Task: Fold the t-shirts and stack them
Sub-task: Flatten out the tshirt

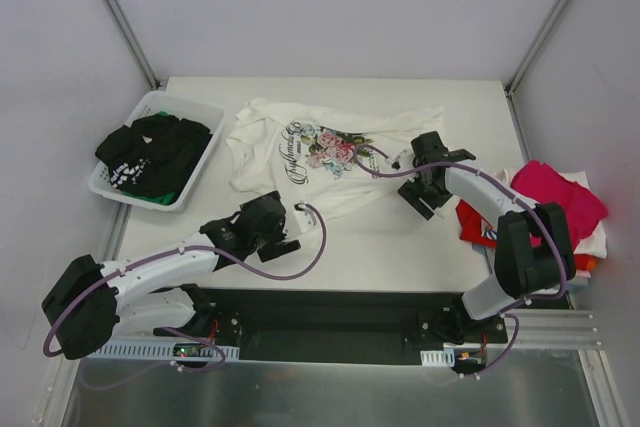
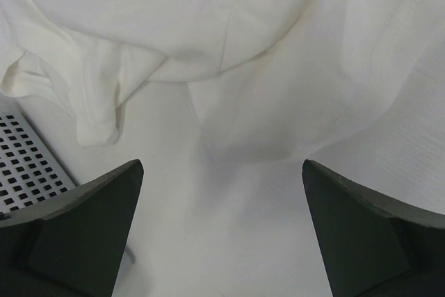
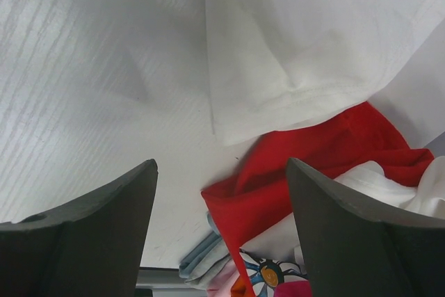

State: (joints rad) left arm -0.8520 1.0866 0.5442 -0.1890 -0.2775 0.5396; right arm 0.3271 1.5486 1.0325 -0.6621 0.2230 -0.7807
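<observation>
The white floral tee (image 1: 320,152) lies rumpled in the middle of the worktop (image 1: 400,247), the left hand (image 2: 221,186) wide and empty by its near sleeve, the right hand (image 3: 221,172) parted and empty over its hem corner beside the pile of coloured tees (image 1: 560,197), seemingly placed to pull it flat for folding

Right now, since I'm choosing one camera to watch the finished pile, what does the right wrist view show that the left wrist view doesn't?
Only the right wrist view: the red t-shirt with printed cloth beneath it, seen past the right tool, which is open and holds nothing.
Only the left wrist view: a perforated white panel at lower left, likely the basket's corner, and the left tool, also open and holding nothing.
Both: the white t-shirt lying on the table.
</observation>
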